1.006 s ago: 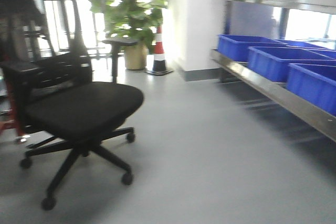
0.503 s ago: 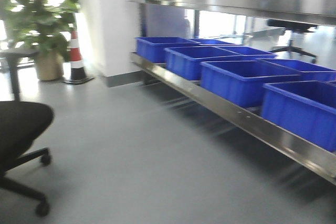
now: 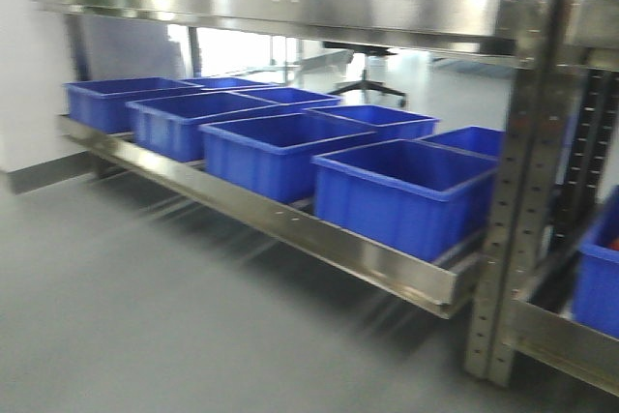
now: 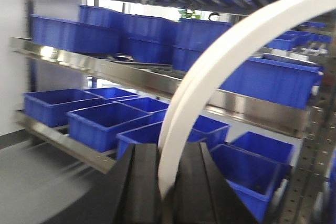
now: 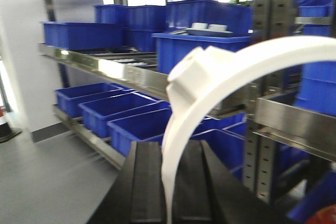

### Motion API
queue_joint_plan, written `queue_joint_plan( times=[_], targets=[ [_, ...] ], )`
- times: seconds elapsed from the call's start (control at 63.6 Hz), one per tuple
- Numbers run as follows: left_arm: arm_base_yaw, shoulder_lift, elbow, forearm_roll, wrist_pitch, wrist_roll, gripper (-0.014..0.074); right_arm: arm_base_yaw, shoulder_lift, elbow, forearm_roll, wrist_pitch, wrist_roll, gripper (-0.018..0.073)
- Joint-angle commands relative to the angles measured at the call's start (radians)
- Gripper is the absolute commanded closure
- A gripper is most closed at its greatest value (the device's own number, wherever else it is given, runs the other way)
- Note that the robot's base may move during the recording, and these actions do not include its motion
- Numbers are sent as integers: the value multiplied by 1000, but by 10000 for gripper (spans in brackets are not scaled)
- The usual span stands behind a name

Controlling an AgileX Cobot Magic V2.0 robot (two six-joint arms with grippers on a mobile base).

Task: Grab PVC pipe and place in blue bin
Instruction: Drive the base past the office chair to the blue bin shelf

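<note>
A white curved PVC pipe (image 4: 220, 61) arcs up and to the right in the left wrist view, and my left gripper (image 4: 167, 182) is shut on its lower end. The right wrist view shows a white curved PVC pipe (image 5: 252, 59) with a thicker fitting (image 5: 194, 77), its lower end clamped in my shut right gripper (image 5: 169, 182). Open blue bins stand in a row on the low steel shelf; the nearest blue bin (image 3: 401, 195) is right of centre in the front view. The bins also show beyond the jaws: a blue bin (image 4: 100, 124) and a blue bin (image 5: 136, 127). Neither gripper appears in the front view.
A steel rack upright (image 3: 522, 191) stands at the right, with an upper shelf (image 3: 290, 7) carrying more blue bins. Grey floor (image 3: 116, 316) lies in front of the rack. A white wall (image 3: 29, 94) is at the far left.
The front view has swung right: the black office chair, plant and traffic cone have left the frame, and the rack with blue bins now fills it.
</note>
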Motion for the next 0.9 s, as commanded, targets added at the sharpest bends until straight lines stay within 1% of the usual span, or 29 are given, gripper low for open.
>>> queue_joint_plan(
  times=[0.0, 0.88],
  targets=[
    [-4, -5, -3, -4, -27, 1, 707, 0, -5, 0, -14, -26, -2, 727],
    [-4, -5, -3, -4, -27, 1, 707, 0, -5, 0, -14, -26, -2, 727]
  ],
)
